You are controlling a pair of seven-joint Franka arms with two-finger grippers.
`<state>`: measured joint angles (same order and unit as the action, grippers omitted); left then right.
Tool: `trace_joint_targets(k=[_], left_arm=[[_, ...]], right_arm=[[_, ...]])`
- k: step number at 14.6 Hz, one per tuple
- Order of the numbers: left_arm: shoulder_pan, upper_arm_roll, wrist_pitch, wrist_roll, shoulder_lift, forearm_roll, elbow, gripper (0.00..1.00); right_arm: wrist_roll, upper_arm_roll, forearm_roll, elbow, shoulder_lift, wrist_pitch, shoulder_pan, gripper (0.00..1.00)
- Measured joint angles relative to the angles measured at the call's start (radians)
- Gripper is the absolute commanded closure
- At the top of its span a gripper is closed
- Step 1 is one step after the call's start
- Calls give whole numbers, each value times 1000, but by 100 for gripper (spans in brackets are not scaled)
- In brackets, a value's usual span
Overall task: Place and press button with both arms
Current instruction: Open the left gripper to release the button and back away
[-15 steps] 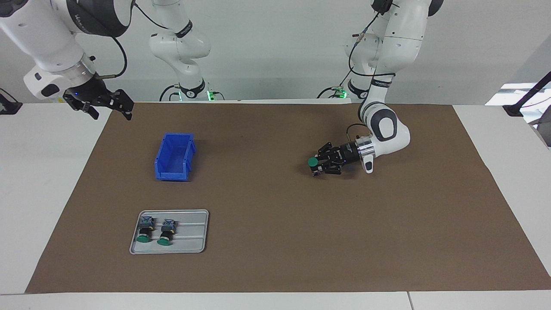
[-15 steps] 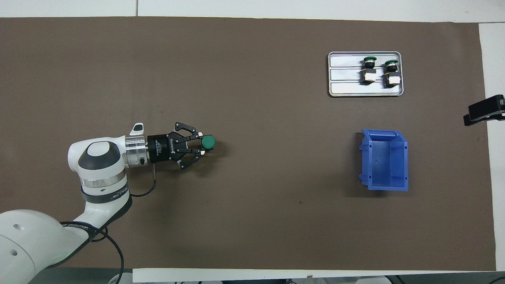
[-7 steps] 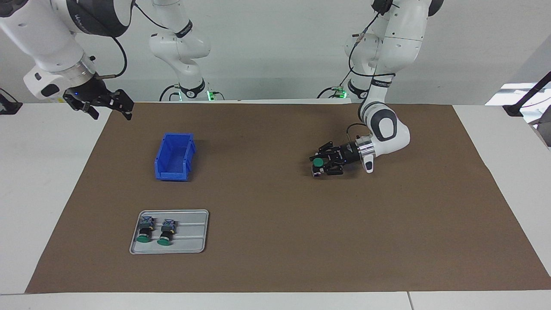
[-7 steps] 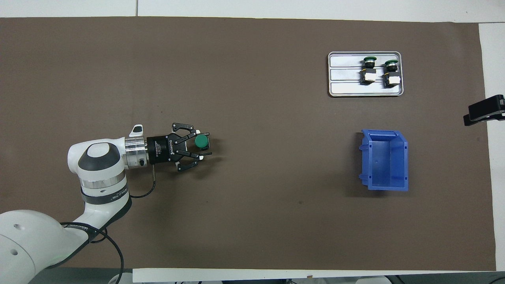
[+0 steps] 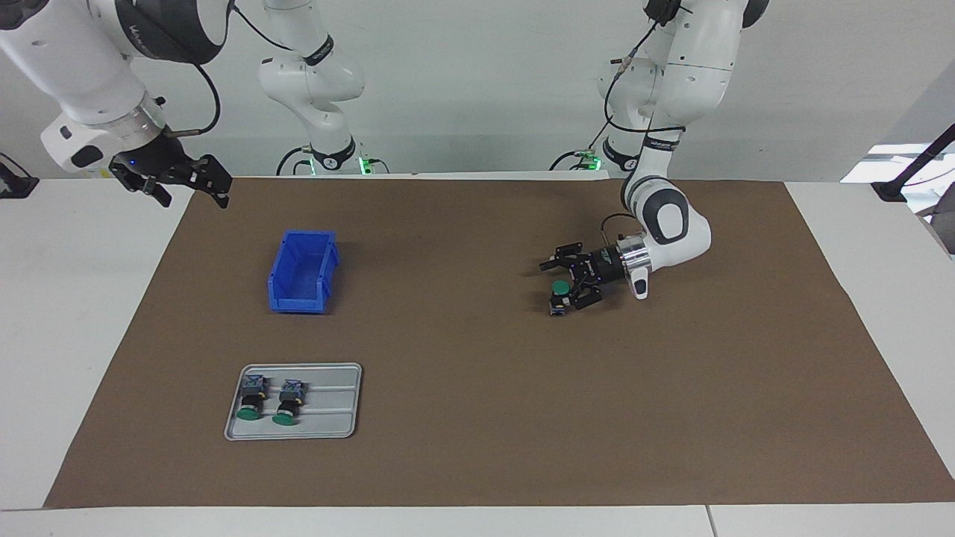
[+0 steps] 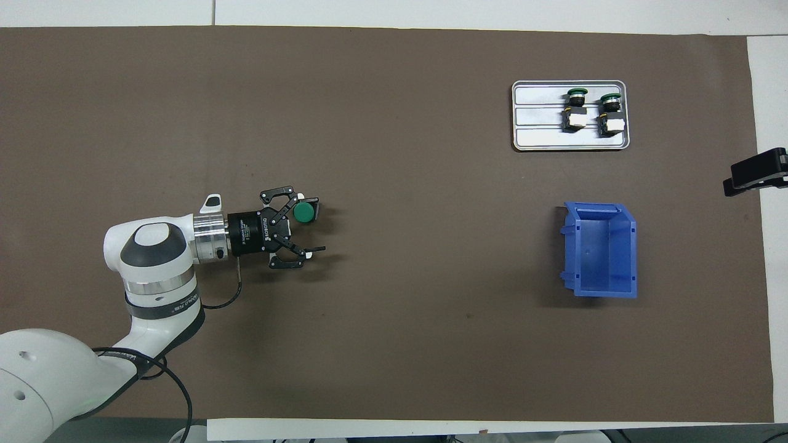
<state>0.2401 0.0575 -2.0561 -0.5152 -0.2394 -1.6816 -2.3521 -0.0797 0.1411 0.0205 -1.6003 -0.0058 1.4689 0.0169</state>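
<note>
The button (image 5: 558,292) stands upright on the brown mat, green cap up (image 6: 302,211), toward the left arm's end of the table. My left gripper (image 5: 556,287) lies low and level around it, open (image 6: 315,226). The cap sits close against the finger farther from the robots, and whether they touch is unclear. The other finger stands well off the button. My right gripper (image 5: 192,198) hangs open and raised over the white table edge at the right arm's end, with only its black tip (image 6: 756,173) in the overhead view; that arm waits.
A blue bin (image 5: 302,272) (image 6: 600,249) stands open-topped on the mat toward the right arm's end. Farther from the robots than the bin, a grey tray (image 5: 332,429) (image 6: 535,138) holds two more buttons (image 5: 251,399) (image 6: 575,111) lying on their sides.
My left gripper has gone from shut on the button to open and drawn back a little. The button now rests on the mat. The right arm has barely moved.
</note>
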Motion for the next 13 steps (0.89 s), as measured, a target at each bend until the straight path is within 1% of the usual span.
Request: trace_joint_targets(k=[5,7,9,13], left_arm=[[3,-1,-90,-17,57,0,-7,0],[31,4,-169,-39,68,1,-7,0],[59,6,-206,-79,87,0,-4,0],[61,2,-234,-151,171,1,-6,0]], right_arm=[[0,0,0,0,0,0,0,1],[0,0,0,0,0,0,0,1],[0,0,0,0,0,0,0,1],[0,0,0,0,0,0,0,1]])
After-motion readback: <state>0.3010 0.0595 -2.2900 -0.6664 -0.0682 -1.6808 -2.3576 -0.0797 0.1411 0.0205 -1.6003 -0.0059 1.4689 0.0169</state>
